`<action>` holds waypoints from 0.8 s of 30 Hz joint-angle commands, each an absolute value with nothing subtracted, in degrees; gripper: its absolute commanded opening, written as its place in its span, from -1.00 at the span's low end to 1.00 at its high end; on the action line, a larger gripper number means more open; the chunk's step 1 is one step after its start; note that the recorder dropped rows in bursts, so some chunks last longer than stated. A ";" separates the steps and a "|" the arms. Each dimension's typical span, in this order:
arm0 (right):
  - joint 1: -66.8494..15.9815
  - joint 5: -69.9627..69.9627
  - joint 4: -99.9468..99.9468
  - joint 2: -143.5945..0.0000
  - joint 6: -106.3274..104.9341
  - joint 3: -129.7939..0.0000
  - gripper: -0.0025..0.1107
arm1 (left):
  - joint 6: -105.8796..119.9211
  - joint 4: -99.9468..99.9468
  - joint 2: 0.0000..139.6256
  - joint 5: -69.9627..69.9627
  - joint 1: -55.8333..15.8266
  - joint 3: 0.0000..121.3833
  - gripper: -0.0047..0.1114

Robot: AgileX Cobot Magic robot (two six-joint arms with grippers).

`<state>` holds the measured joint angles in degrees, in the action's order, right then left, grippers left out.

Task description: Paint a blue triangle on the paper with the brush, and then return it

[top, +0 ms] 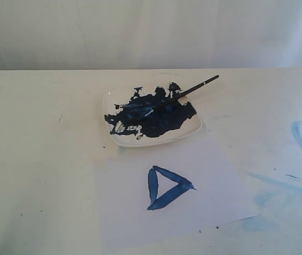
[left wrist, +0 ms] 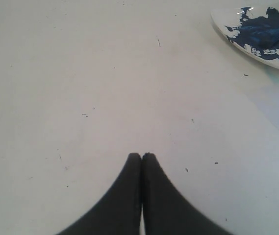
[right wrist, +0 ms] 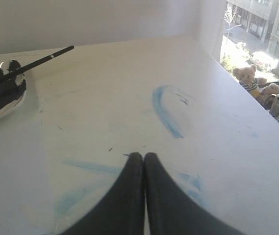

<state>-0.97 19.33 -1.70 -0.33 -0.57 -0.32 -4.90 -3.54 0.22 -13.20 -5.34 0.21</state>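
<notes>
Brush: was laid across the dish, toward the table's far edge, apart from both grippers.
Blue triangle: was painted on the paper.
Left gripper: was pressed together.
Right gripper: was pressed together.

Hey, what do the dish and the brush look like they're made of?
The dish looks like glazed white ceramic, perhaps plastic: smooth rim, slight sheen. The brush has a black handle, likely painted wood or plastic, with a silver, probably metal, band.
</notes>
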 commanded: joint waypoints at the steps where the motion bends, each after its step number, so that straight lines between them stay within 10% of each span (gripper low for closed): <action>1: -0.67 19.08 -1.66 0.00 -1.30 0.00 -0.96 | -4.65 -4.01 0.00 -13.30 -5.73 0.00 -0.92; 24: -10.24 19.18 -1.66 0.00 -1.30 0.00 -0.96 | -4.65 -4.01 0.00 -13.30 -5.73 0.00 -0.92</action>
